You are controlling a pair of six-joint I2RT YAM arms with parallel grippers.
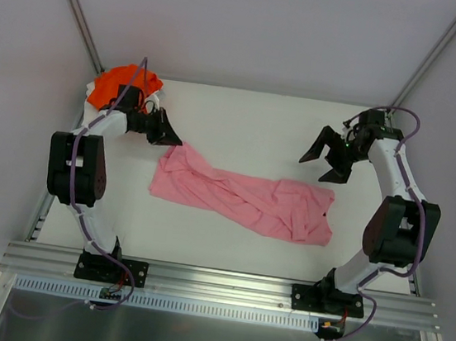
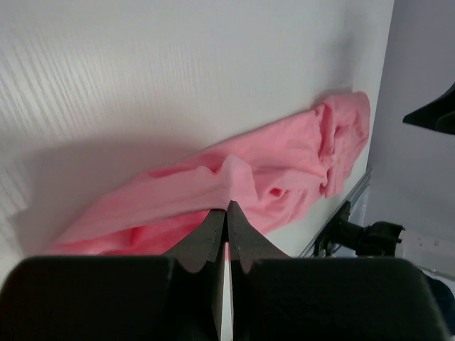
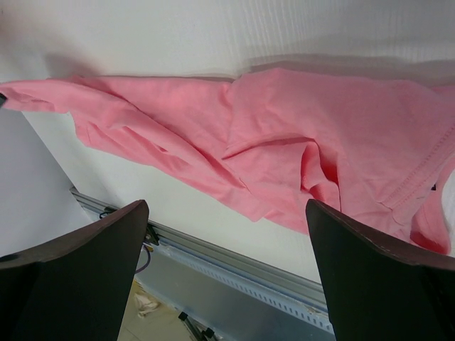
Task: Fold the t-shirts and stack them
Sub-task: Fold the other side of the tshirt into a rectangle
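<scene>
A light pink t-shirt lies crumpled in a long strip across the middle of the white table. My left gripper is at the shirt's far left corner, and the left wrist view shows its jaws shut on a raised fold of pink cloth at the gripper tips. An orange t-shirt is bunched at the back left corner, partly hidden by the left arm. My right gripper hangs open above the table just beyond the pink shirt's right end; the right gripper holds nothing, and the pink shirt spreads below it.
A metal rail runs along the table's near edge, carrying both arm bases. White walls and slanted frame posts close in the back and sides. Some white material shows under the orange shirt.
</scene>
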